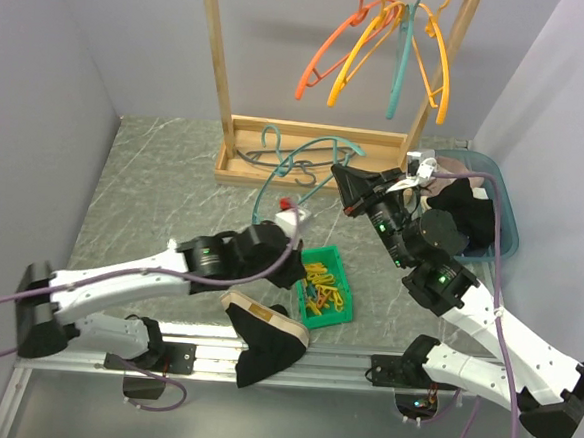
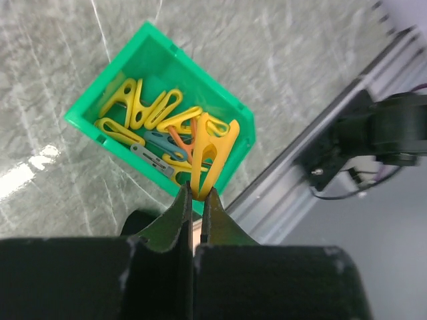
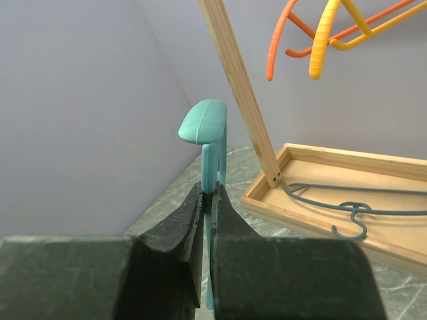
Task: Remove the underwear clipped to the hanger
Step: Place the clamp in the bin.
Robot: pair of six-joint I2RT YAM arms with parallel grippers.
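Observation:
My left gripper [image 2: 197,193] is shut on a yellow clothes peg [image 2: 212,150] and holds it just above the green bin [image 2: 87,110] of pegs. A black piece of underwear [image 1: 263,345] with a pale waistband lies at the table's front edge, beside the left arm. My right gripper [image 3: 209,190] is shut on the thin bar of a teal hanger [image 3: 203,123], lifted near the wooden rack's base. In the top view that hanger [image 1: 275,173] curves between the two grippers with no cloth visible on it. More black and white-grey underwear [image 1: 464,201] fills the blue basket.
The wooden rack [image 1: 211,63] stands at the back with orange, yellow and teal hangers [image 1: 384,45] on its bar. A grey-blue hanger [image 3: 347,207] lies in its base tray. The blue basket [image 1: 508,209] sits at the right wall. A metal rail [image 1: 352,369] runs along the front.

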